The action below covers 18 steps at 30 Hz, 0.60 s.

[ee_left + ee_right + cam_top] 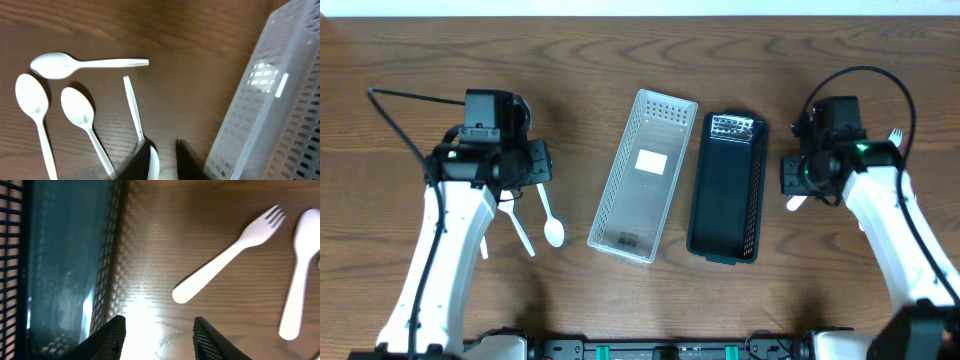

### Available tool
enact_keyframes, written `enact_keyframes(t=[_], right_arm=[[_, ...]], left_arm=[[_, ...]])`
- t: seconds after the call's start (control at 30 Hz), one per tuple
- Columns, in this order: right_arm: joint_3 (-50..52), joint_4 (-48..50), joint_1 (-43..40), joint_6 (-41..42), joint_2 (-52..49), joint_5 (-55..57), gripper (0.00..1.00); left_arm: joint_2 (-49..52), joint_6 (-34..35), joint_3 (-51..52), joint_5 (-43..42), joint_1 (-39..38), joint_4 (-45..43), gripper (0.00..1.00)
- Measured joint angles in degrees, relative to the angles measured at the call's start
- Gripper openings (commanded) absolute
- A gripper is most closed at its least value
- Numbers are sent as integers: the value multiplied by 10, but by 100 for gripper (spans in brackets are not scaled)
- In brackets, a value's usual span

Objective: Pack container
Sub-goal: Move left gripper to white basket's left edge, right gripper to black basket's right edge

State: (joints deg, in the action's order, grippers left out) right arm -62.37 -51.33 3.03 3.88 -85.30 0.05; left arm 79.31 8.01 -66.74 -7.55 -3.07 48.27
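Toward the table's left edge, the left gripper (162, 152) is empty above a white spoon (133, 107), with three loose spoons (77, 107) lying beside it. At the table's middle sit a white basket (660, 200) and, just to its right, a black basket (725, 190). Near the right edge, the right gripper (159, 330) holds its fingers apart over bare wood, with a fork (230, 255) close by.

A dark wooden table (620, 40) is filling the overhead view, its grain running from nine o'clock to three o'clock. A pale strip (640, 5) is showing along the twelve o'clock edge. Bright glare (145, 310) is shining on the wood in the right wrist view.
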Motion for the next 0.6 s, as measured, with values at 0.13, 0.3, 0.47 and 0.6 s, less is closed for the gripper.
enact_keyframes(t=[0.13, 0.3, 0.47, 0.6], right_arm=[[0, 20, 0, 1, -45, 2, 28], [0, 43, 0, 2, -90, 4, 20], [0, 62, 0, 2, -113, -4, 8], [0, 71, 0, -6, -119, -39, 8]], left_arm=[[33, -1, 0, 0, -2, 4, 6], [70, -10, 0, 0, -27, 4, 6], [93, -18, 0, 0, -66, 7, 6], [103, -21, 0, 0, -86, 22, 6]])
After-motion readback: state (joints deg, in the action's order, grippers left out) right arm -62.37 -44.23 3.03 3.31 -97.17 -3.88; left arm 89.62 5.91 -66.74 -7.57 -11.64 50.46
